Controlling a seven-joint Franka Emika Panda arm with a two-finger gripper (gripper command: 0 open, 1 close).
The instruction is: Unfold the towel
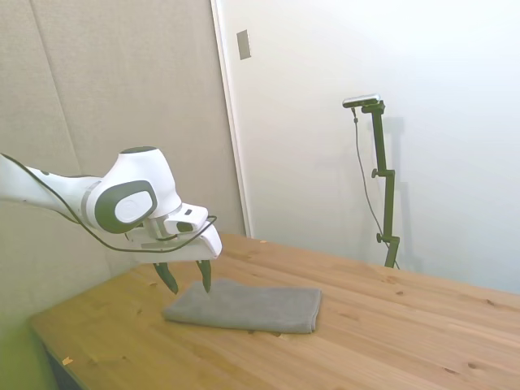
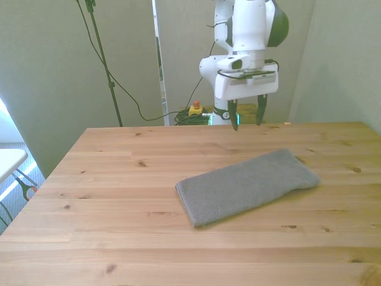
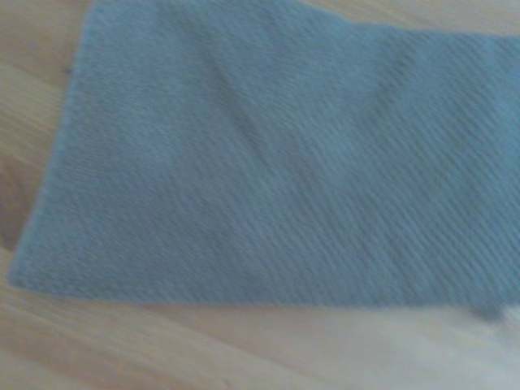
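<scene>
The towel (image 2: 247,185) (image 1: 244,305) (image 3: 276,162) is grey terry cloth with a fine ribbed weave, folded into a thick, flat oblong. It lies on the wooden surface (image 2: 119,238), slanting across its planks, nearer the surface's far edge than its near edge, with one rounded end and one squared end.

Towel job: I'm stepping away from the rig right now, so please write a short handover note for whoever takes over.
Gripper: open, holding nothing, hanging above the table near the far end of the towel, not touching it.
Towel: the small grey terry-cloth towel lies flat and folded on the wooden table, running at a slant from the middle toward the front view's right. The wrist view shows its surface close up and out of focus.
Done: nothing on the cloth yet; no edge is lifted.
Left: lower the gripper, pinch an edge of the top layer, and pull it open.
</scene>
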